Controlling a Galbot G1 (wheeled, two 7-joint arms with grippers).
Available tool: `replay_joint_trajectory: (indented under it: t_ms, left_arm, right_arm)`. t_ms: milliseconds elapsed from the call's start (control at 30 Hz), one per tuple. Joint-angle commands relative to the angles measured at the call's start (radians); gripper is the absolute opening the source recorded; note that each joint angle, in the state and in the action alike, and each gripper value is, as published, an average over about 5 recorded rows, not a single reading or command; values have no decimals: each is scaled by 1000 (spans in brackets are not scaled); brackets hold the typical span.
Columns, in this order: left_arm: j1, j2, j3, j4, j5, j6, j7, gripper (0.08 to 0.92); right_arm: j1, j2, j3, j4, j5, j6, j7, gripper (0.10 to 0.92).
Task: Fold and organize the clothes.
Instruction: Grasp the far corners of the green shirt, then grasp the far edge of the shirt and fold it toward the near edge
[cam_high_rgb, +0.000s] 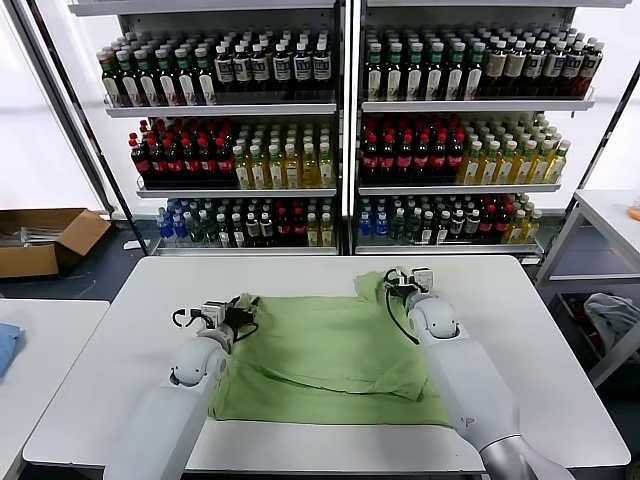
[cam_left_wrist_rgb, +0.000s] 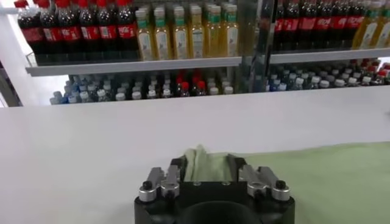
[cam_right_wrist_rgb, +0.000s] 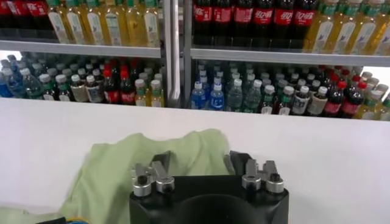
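A: Green shirt (cam_high_rgb: 330, 360) lies spread mid-table (cam_high_rgb: 540, 330). Left gripper (cam_high_rgb: 236, 314) at its 9 o'clock edge, jaws closing on a raised fold; right gripper (cam_high_rgb: 404, 282) at 1 o'clock, probably to lift both far corners together.

B: Right actually holding?

A: Can't tell, fabric bunches beside its fingers (cam_right_wrist_rgb: 162, 163). Logo and buttons hidden; near hem cut by arms.

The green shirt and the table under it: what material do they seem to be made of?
Green shirt: soft matte woven or knit fabric, probably cotton; it wrinkles and bunches between the left gripper's open fingers. Table: smooth white hard top, likely laminate or painted board; flat with a faint sheen.
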Motion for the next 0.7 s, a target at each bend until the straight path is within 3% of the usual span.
replay_joint_trajectory:
  t_ms: [33, 300, 433, 700]
  left_arm:
    - [19, -3, 3, -8, 1, 5, 7, 330]
    - [26, -14, -3, -12, 2, -49, 57, 114]
    - [26, -17, -8, -19, 6, -78, 55, 90]
    - [47, 4, -28, -103, 48, -174, 33, 90]
  right_arm:
    - [-20, -6, -2, 28, -2, 3, 2, 455]
    - [-44, -23, 14, 120, -1, 31, -11, 230]
    - [-70, -28, 30, 193, 10, 57, -9, 126]
    - [-146, -37, 52, 389, 56, 67, 7, 106]
